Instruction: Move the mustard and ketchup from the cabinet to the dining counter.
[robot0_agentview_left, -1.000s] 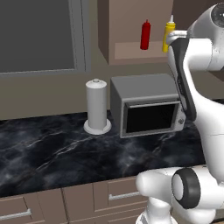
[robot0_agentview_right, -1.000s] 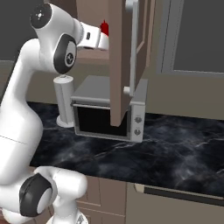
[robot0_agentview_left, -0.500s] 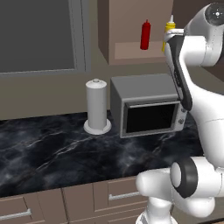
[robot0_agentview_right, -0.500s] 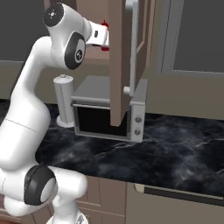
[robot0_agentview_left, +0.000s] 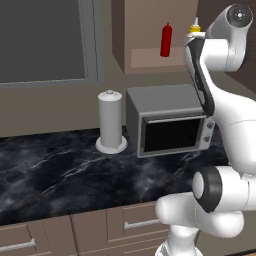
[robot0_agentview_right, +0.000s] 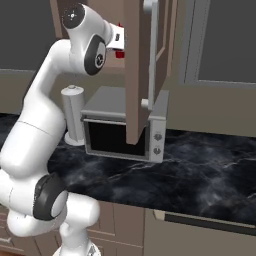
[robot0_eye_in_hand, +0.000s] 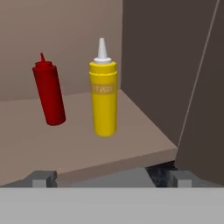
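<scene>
Yellow plastic marks the mustard (robot0_eye_in_hand: 103, 98), a small squeeze bottle with a pale pointed nozzle, standing upright on the shelf of the brown wooden wall cabinet (robot0_eye_in_hand: 87, 140). Just beside it, apart from it and a little deeper on the shelf, stands the ketchup (robot0_eye_in_hand: 48, 93), a small red squeeze bottle with a red pointed cap. In the hand view the ketchup leans slightly, though that view rolls with the hand; in the left base view the ketchup (robot0_agentview_left: 166, 39) stands straight on the shelf, and only the nozzle and top of the mustard (robot0_agentview_left: 195, 26) peek out behind the white arm.

The two-finger gripper (robot0_eye_in_hand: 111, 178) sits in front of the shelf edge, its small dark fingertips (robot0_eye_in_hand: 43, 177) spread wide at the bottom corners of the hand view, with the mustard roughly centred ahead of them and nothing between them. Neither bottle is touched.

In the right base view the cabinet's panelled door (robot0_agentview_right: 141, 65) hangs open toward the camera, its long grey bar handle (robot0_agentview_right: 149, 55) running down the front edge, and the arm's hand reaches in behind it.

Below the cabinet, a grey microwave with a dark window (robot0_agentview_left: 171, 125) stands on the black marble worktop with white veins (robot0_agentview_left: 65, 175). Next to the microwave stands a white paper-towel roll on a round base (robot0_agentview_left: 111, 121).
</scene>
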